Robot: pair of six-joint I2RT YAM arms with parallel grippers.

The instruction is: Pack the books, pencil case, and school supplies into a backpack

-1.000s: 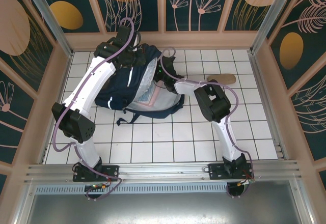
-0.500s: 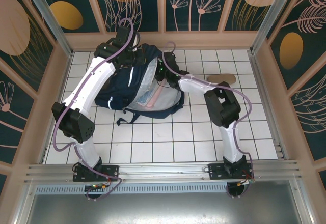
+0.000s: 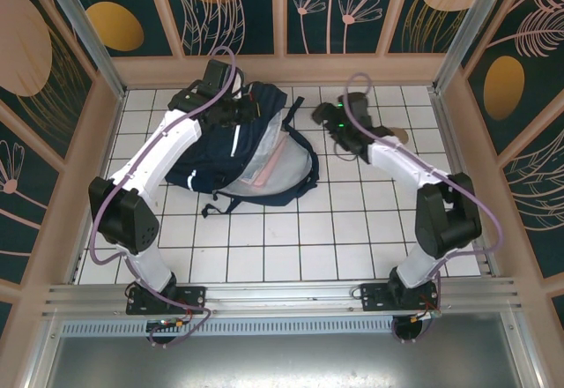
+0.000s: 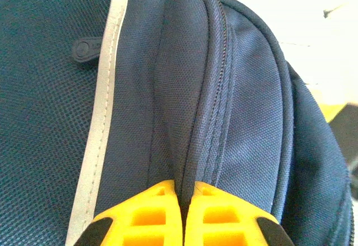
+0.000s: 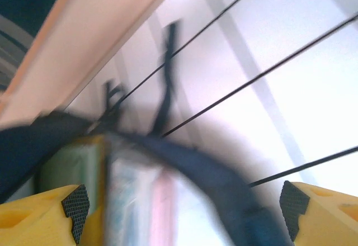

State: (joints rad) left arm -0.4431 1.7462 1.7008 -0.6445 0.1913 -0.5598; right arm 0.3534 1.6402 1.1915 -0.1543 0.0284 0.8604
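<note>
Right arm has backed out of the backpack. Right gripper sits just off its mouth, jaws wide apart and empty. Left gripper is pinched tight on backpack fabric. We judge most items packed. The tan pouch remains near the table's far-right edge, with the right arm partly over it.
</note>
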